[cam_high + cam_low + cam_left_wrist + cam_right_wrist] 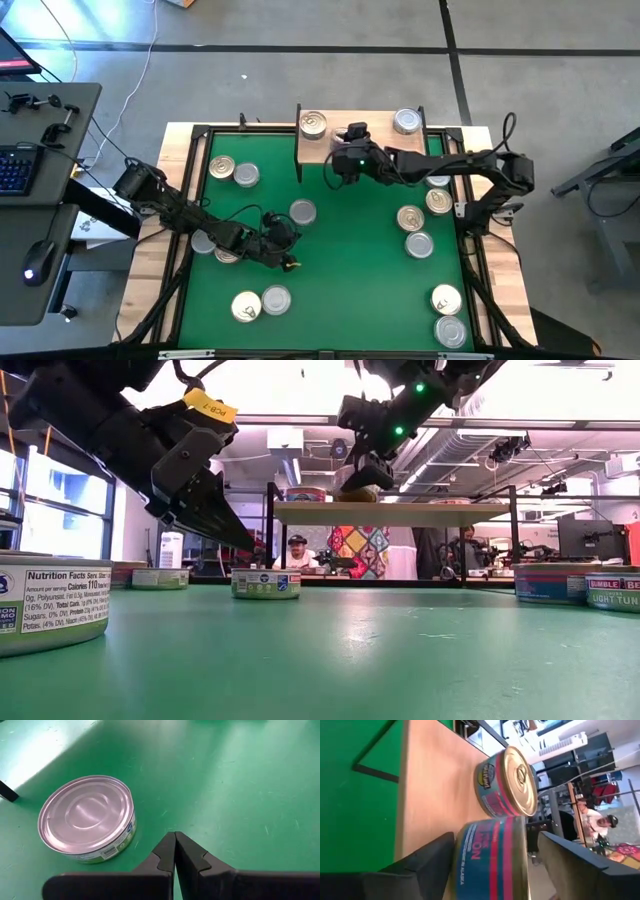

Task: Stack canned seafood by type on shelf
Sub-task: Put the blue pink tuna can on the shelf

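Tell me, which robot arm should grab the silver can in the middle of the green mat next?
Probably the left. Its gripper hangs shut just beside that silver can, which shows at the left of its wrist view. The right gripper is busy over the shelf, fingers spread around a pink-labelled can.

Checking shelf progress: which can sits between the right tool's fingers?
The pink-and-blue labelled can on the shelf, flanked by the right tool; its gold-lidded neighbour stands free.

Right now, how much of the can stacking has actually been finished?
Barely begun. Two tins already sit on the wooden shelf: a golden-lidded can and a silver-lidded can. The right pincer is over the shelf with a pink-labelled can between its opened fingers. About a dozen cans remain scattered on the green mat; the left pincer is shut, empty.
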`<state>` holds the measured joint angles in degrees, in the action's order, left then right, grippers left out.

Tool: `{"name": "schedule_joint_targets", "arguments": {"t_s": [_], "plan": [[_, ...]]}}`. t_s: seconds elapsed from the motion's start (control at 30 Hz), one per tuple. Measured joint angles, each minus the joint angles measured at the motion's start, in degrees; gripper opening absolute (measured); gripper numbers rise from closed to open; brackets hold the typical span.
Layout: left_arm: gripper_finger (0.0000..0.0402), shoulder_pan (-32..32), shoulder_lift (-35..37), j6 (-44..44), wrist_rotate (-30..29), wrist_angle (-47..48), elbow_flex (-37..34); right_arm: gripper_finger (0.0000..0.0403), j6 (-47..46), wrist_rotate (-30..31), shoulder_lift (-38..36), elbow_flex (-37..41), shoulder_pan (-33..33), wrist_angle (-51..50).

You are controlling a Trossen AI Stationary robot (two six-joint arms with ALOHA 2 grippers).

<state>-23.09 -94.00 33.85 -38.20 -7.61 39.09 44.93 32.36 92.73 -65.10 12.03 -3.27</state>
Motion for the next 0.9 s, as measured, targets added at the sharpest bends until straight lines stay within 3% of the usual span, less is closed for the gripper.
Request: {"name": "schedule_joint_targets", "arguments": {"t_s": [0.2, 0.5, 0.63, 0.73, 0.9], "plan": [[0.0, 0.0, 0.0, 0.0, 0.0, 0.0, 0.0, 0.0287, -5.3, -6.7, -2.2, 0.0, 0.2, -3.6], [0.0, 0.0, 0.0, 0.2, 0.0, 0.0, 0.0, 0.0285, -8.8, -9.2, -6.4, 0.0, 0.3, -8.3], [0.0, 0.1, 0.0, 0.1, 0.0, 0.0, 0.0, 0.0283, -11.7, -16.8, -9.7, 0.0, 0.9, -8.6], [0.0, 0.2, 0.0, 0.1, 0.0, 0.0, 0.0, 0.0268, -15.7, -24.4, -10.7, -0.1, 2.6, -9.9], [0.0, 0.2, 0.0, 0.4, 0.0, 0.0, 0.0, 0.0206, -19.8, -26.6, -8.9, -0.1, 6.2, -12.5]]}}
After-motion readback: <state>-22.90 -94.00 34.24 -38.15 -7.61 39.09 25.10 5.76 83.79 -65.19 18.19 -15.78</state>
